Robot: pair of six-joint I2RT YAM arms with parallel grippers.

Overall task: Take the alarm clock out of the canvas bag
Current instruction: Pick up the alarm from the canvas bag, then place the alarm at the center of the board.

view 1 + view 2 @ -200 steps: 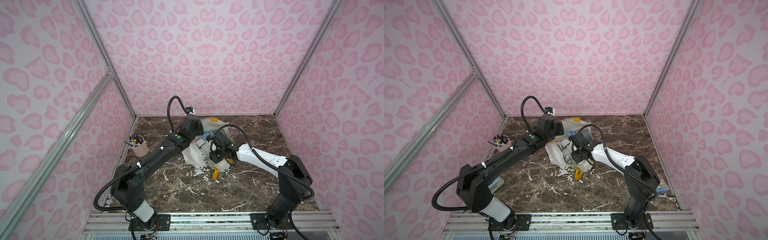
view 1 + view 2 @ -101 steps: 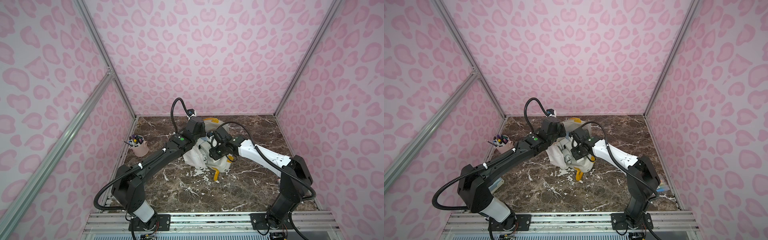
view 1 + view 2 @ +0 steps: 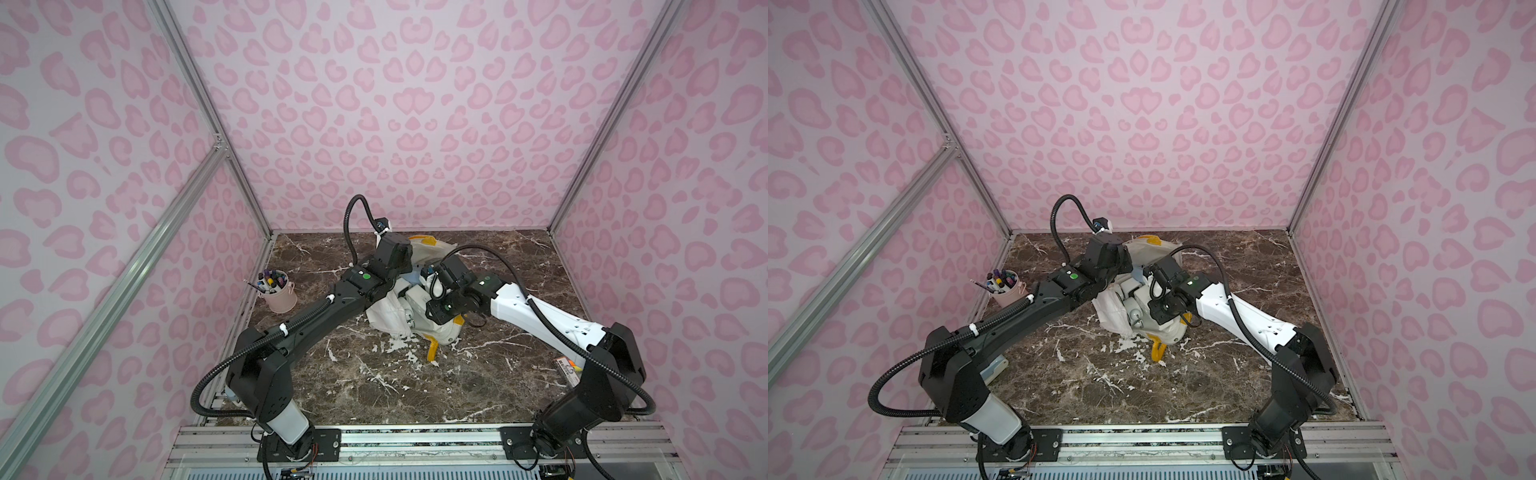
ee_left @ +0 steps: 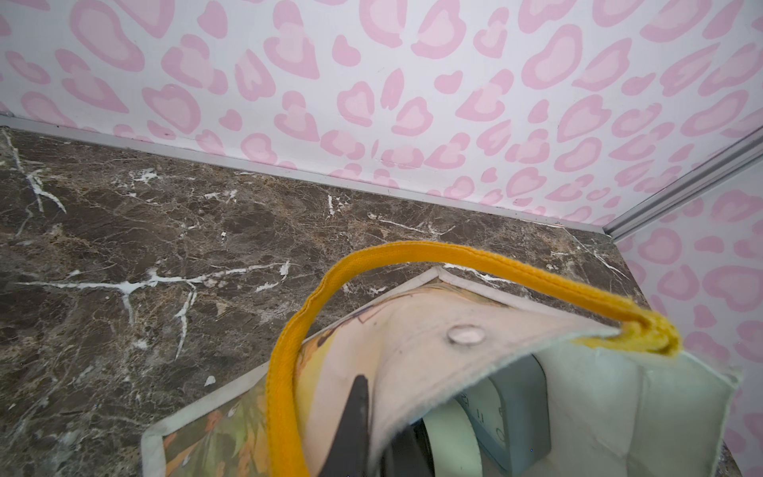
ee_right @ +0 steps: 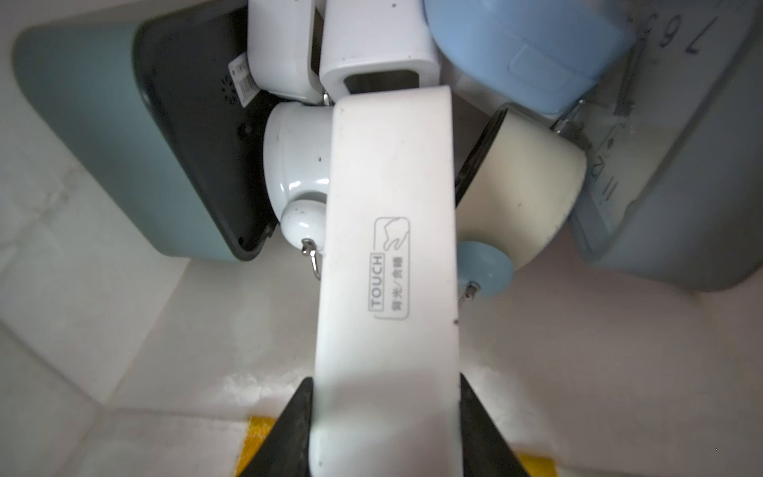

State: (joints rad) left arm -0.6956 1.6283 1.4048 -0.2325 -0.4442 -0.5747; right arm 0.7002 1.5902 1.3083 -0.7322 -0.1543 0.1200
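Inside canvas bag (image 5: pixel 124 330), right tool (image 5: pixel 384 413) clamping alarm clock (image 5: pixel 388 206), label "TOUCH"

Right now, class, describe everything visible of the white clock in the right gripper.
The white clock is a glossy plastic slab with rounded edges, printed with a grey TOUCH mark and hand icon. The right gripper is shut on its near end. It lies inside the canvas bag, across other clocks.

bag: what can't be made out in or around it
- bag mouth: both top views, covered by arms
- white clock face: right wrist view, only its top shows
- grey clock: right wrist view, cut by frame edge
- left tool: left wrist view, one finger behind bag rim
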